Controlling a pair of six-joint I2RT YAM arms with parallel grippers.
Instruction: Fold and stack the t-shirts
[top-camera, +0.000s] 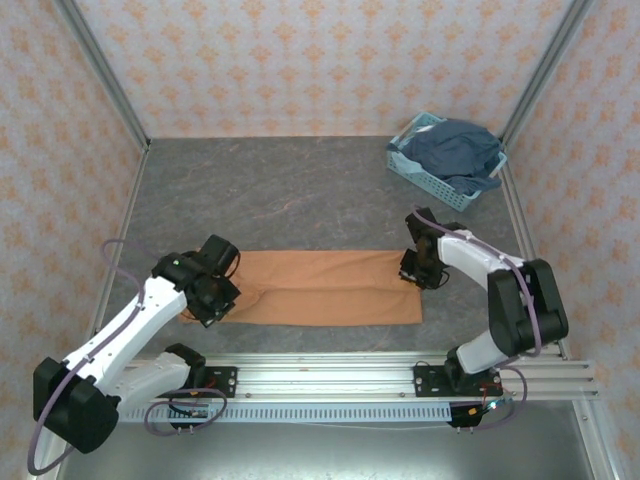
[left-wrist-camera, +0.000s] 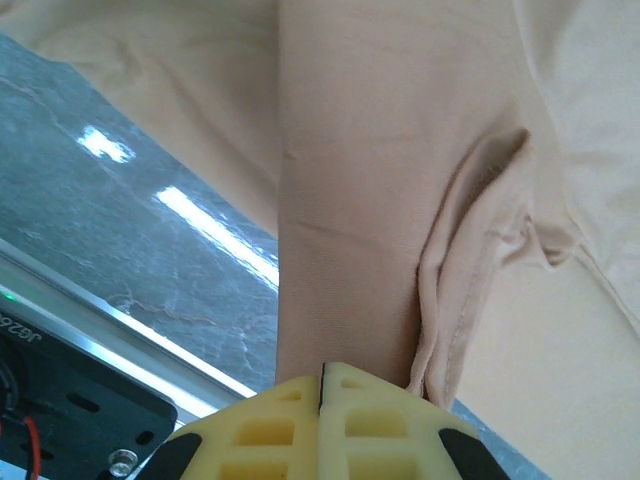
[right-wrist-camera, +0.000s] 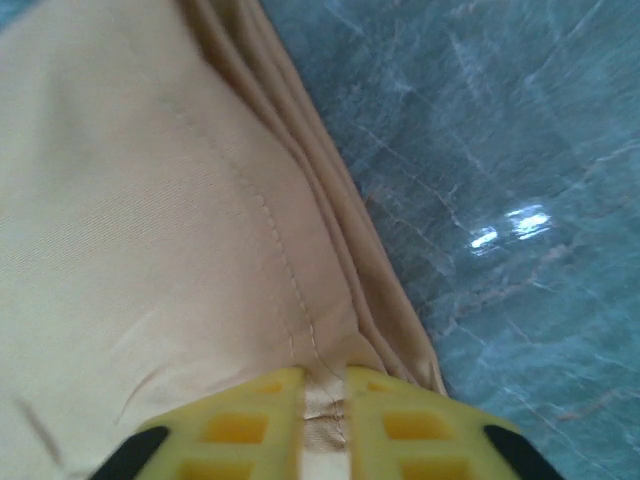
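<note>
An orange-tan t-shirt (top-camera: 320, 288) lies on the table as a long band, plain side up, its print hidden. My left gripper (top-camera: 212, 296) hovers empty over its left end; in the left wrist view the yellow fingers (left-wrist-camera: 300, 425) are shut on nothing, above the orange cloth (left-wrist-camera: 350, 200), beside a folded seam (left-wrist-camera: 470, 260). My right gripper (top-camera: 418, 268) is at the band's right end; in the right wrist view its fingers (right-wrist-camera: 250, 415) pinch a hemmed edge of the t-shirt (right-wrist-camera: 150, 230), with cloth showing between them.
A light-blue lattice basket (top-camera: 420, 172) stands at the back right with a dark blue garment (top-camera: 455, 152) heaped in it. Grey marbled tabletop (top-camera: 280, 190) lies behind the shirt. A metal rail (top-camera: 330, 375) runs along the near edge. Patterned walls enclose three sides.
</note>
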